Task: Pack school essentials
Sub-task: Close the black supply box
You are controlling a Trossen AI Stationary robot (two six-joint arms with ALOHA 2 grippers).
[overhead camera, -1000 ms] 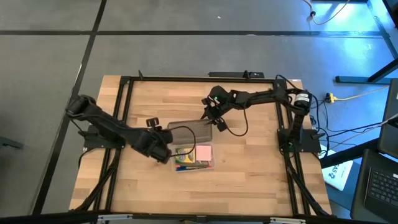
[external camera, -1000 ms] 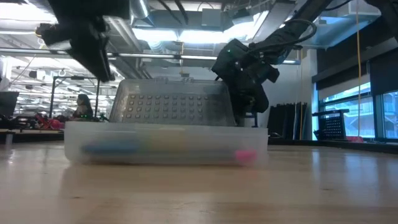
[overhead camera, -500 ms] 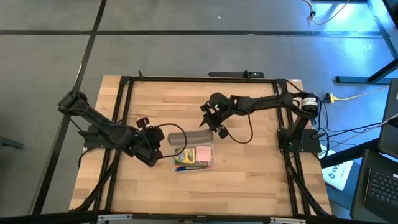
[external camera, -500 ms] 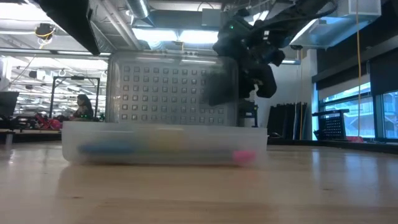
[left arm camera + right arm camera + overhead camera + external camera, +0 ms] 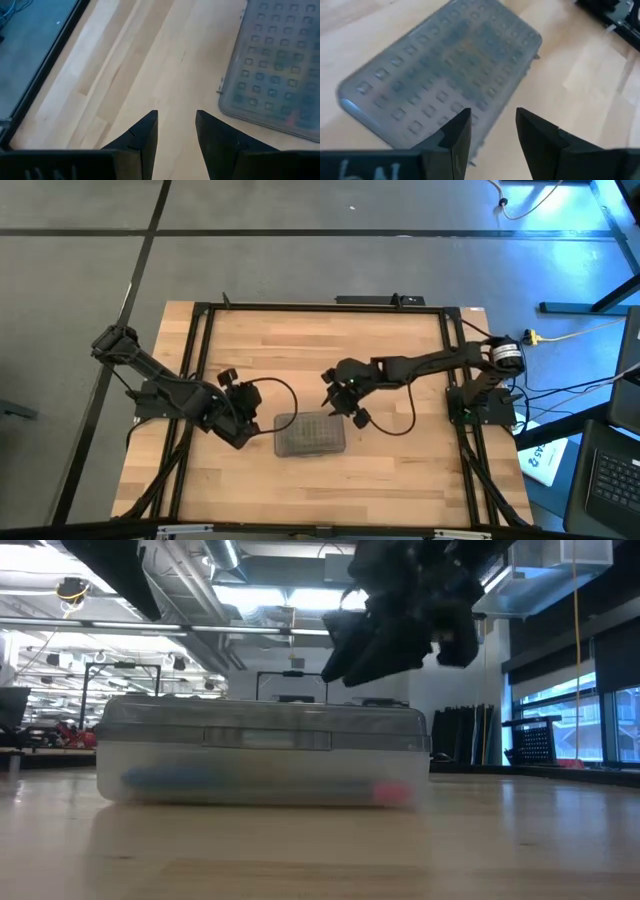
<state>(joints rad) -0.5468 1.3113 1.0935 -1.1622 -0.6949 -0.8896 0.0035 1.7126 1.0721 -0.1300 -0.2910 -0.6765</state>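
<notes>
Case (image 5: 311, 436) lies flat on the worktop (image 5: 300, 340), its grey studded lid (image 5: 445, 65) down over the stationery, seen only as blurred colours through the clear wall. Right fingers (image 5: 492, 135) hang parted and empty just above the lid's edge; left fingers (image 5: 175, 132), also parted and holding nothing, sit beside the case, apart from it. Risk from here: the lid may rest unlatched, so a careless nudge could reopen it or shove the case.
</notes>
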